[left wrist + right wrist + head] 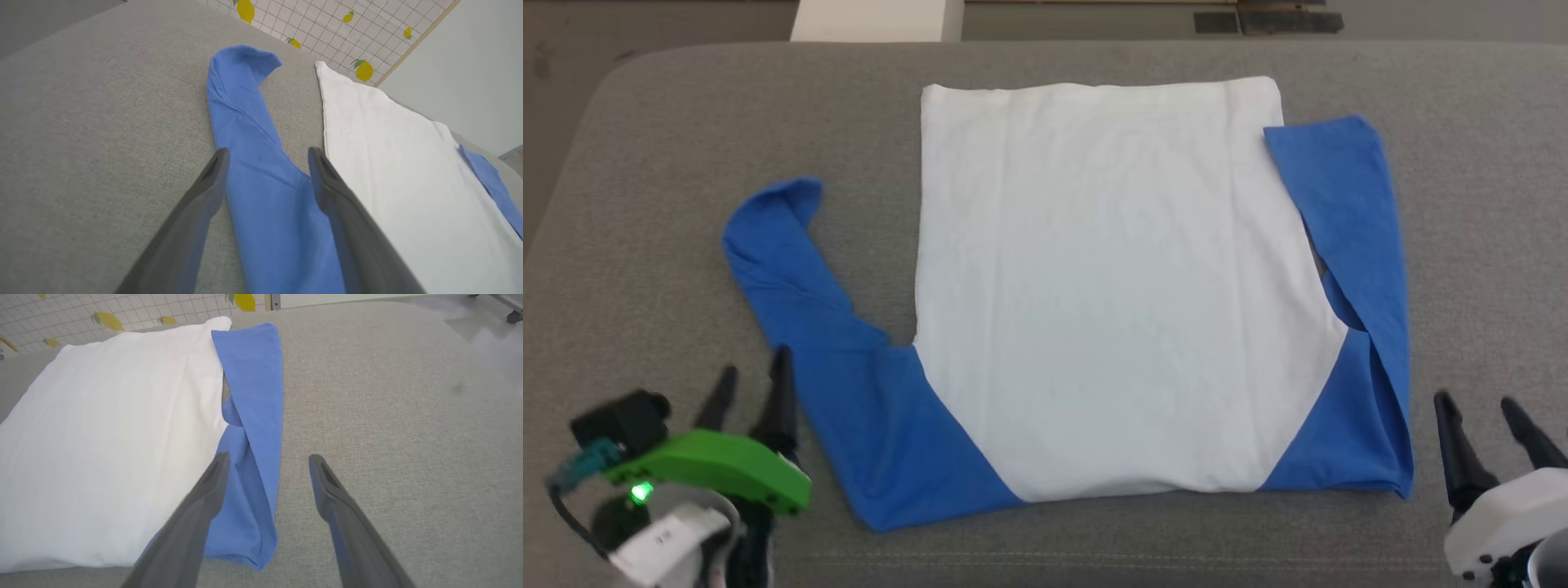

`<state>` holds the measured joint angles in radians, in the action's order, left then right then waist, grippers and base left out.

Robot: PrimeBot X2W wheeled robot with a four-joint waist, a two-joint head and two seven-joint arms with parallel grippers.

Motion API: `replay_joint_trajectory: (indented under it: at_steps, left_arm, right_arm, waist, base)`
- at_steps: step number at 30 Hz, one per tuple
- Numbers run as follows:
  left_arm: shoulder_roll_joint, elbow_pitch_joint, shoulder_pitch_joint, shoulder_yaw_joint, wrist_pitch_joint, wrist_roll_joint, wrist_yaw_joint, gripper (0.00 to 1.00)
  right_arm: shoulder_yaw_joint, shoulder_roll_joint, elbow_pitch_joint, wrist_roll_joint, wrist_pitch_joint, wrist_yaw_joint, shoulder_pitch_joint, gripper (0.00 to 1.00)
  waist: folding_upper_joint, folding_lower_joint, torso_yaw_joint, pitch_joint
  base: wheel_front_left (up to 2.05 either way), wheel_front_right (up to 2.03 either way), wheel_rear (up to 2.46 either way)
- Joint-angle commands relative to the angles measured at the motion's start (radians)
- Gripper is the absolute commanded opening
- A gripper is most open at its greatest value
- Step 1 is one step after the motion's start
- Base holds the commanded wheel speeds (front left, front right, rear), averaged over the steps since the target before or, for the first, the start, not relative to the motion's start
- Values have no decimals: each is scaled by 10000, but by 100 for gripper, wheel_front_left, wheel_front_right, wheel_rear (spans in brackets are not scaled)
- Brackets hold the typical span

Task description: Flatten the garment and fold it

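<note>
**T-shirt spread flat, both grippers open at the near corners**

The T-shirt (pixel 1111 286) lies on the middle of the grey fabric-covered worktop (pixel 645 204). Its white body is smooth, with the straight hem toward the far edge and the blue shoulders toward the near edge. The left sleeve (pixel 792 302) runs out from the body toward the left edge, and its cuff is curled over on itself. The right sleeve (pixel 1364 245) is folded up along the body's right side, its end lapping over the white cloth near the far right of the hem.

The left gripper (pixel 755 363) sits near the near-left corner, just beside the left sleeve. Its fingers are spread wide and hold nothing; in the left wrist view the blue sleeve lies in the gap between them, though I cannot tell if they touch it.

The right gripper (pixel 1474 400) is near the near-right corner, just beside the folded right sleeve. It is likewise spread wide and empty. In its wrist view one finger crosses the sleeve's edge and the other stands over bare grey fabric.
</note>
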<state>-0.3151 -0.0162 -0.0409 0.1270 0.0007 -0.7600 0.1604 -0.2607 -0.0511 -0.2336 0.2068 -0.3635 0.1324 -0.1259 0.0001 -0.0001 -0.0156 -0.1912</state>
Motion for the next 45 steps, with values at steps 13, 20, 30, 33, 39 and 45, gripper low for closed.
replay_joint_trajectory:
  at_steps: [13,20,30,33,39,45]
  left_arm:
    - [-2815,2228,-4417,72,1768,1139,-901,100]
    - [-3823,2863,-6144,615,3273,1599,-1378,100]
    - [-4044,3230,-7295,1378,4759,2174,-1234,100]
    - [-3951,3343,-7549,1438,4960,2184,-1120,100]
    - [-3848,3585,-7742,1513,5101,2220,-927,0]
    - [-3617,3467,-7610,1429,4288,2196,-861,0]
  right_arm:
    - [1007,8,-187,-359,1717,-17,1872,100]
    - [1130,8,-322,-425,1920,-17,2539,100]
    - [1370,8,-252,-396,2065,-17,2974,100]
    - [1429,8,-232,-355,2107,-17,3065,100]
    - [1509,8,-63,-342,2163,-17,3140,100]
    - [1419,9,159,-302,2228,-17,3076,100]
  waist:
    - [-1,1,-765,-2338]
    - [-1,1,-1012,-3169]
    - [-1,1,-1239,-3750]
    - [-1,1,-1309,-3868]
    - [-1,1,-1367,-3817]
    - [-1,1,-1171,-3213]
  base:
    - [0,0,0]
    - [0,0,0]
    - [0,0,0]
    - [0,0,0]
    - [0,0,0]
    - [0,0,0]
